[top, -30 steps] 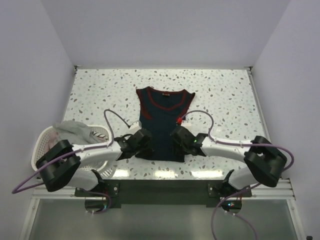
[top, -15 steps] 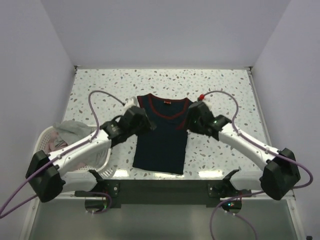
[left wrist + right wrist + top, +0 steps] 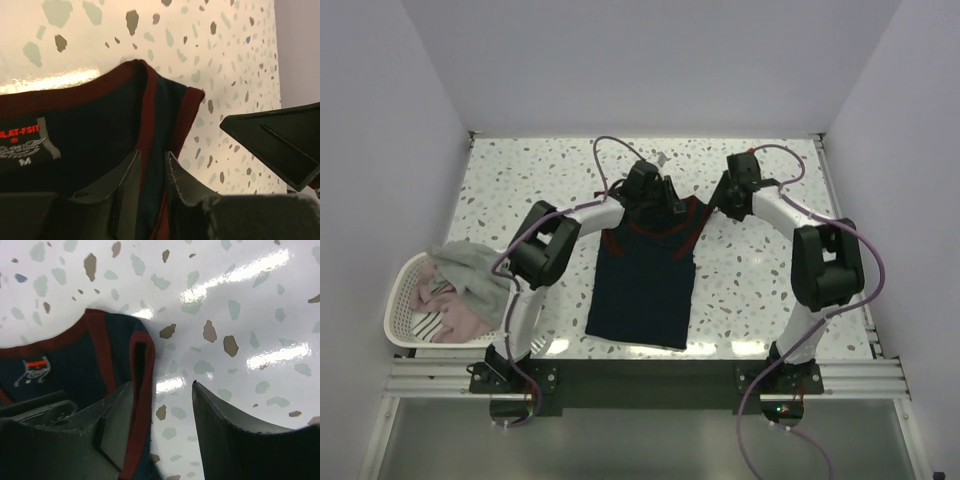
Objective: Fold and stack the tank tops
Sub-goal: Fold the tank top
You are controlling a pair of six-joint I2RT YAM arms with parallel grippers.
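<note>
The navy tank top (image 3: 642,290) lies flat and face up in the middle of the bench (image 3: 770,270), hem toward the arm bases and its dark red neckline at the far end. This is how a garment wants to lie before a fold, with both shoulders within reach. Both arms stretch out to the right-hand shoulder strap, so the likely plan is to lift that strap and bring the top half down over the lower half. The left claw (image 3: 152,167) sits across at the right-hand strap (image 3: 170,100), its fingers (image 3: 125,180) drawn in to a narrow gap with the red trim and navy cloth showing between them. Whether they actually pinch the cloth I cannot tell. The right claw (image 3: 162,390) stands clearly open and holds nothing. One finger is over the red-edged strap (image 3: 142,355) and the other over bare bench just beside it, which looks like straddling the strap's outer edge so that closing would catch it. The remaining tank tops, a grey one (image 3: 470,265) and pinkish ones (image 3: 460,320), are heaped in the white basket (image 3: 398,310) at the left edge, well apart from the work. I judge the task to be early, with this first fold not yet made.
</note>
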